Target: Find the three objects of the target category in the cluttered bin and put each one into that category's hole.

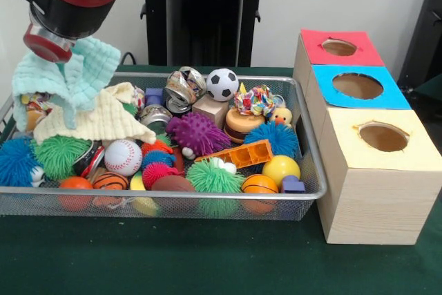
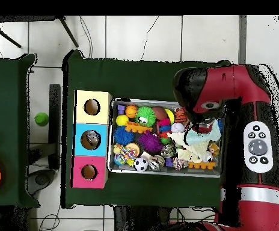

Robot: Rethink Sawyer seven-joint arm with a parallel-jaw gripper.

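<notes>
Here the bin (image 1: 311, 144) is sitting on the green desk (image 1: 173, 260), full of toys, just beside the blue-topped box with the hole (image 1: 358, 86). The gripper (image 1: 59, 56) is hanging over the bin's end well apart from the boxes, and a mint cloth (image 1: 79, 74) is dangling from it above a yellow cloth (image 1: 97, 122); I cannot tell how the fingers are standing.

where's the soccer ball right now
Front view: the soccer ball sits at the bin's far edge, right of centre, beside a crushed can and just behind a wooden block.
</notes>
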